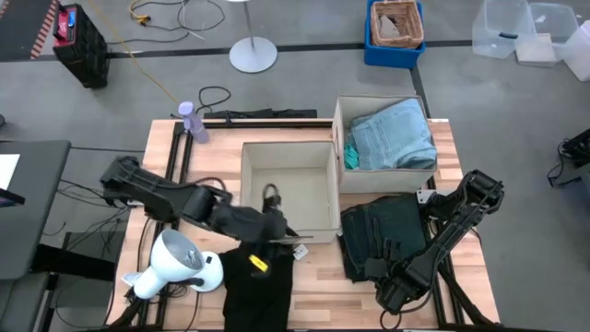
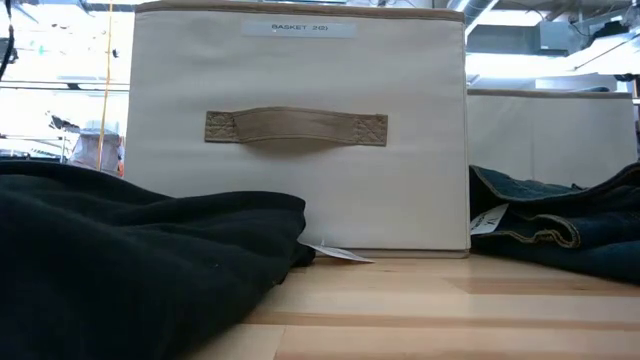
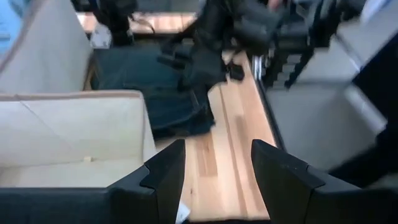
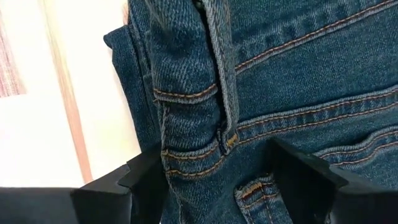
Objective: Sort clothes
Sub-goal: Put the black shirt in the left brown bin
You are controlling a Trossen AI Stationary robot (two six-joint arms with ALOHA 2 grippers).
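Observation:
The black garment lies flat at the table's near edge and also shows in the low view. The dark blue jeans lie on the table at the right. The light blue jeans and the teal top lie in the far right beige box. My left gripper is open and empty over the black garment's far end, by the near wall of the middle beige box. My right gripper is open, close over the dark jeans' near part. My right gripper's open fingers stand from above on either side of a stitched seam and belt loop of the dark jeans, which lie flat on the table. Whether the fingertips touch the denim, I cannot tell.
A white lamp-like object lies at the near left of the table. A purple bottle stands at the far left. The middle box shows a bare beige floor. Bare wood lies between the black garment and the dark jeans.

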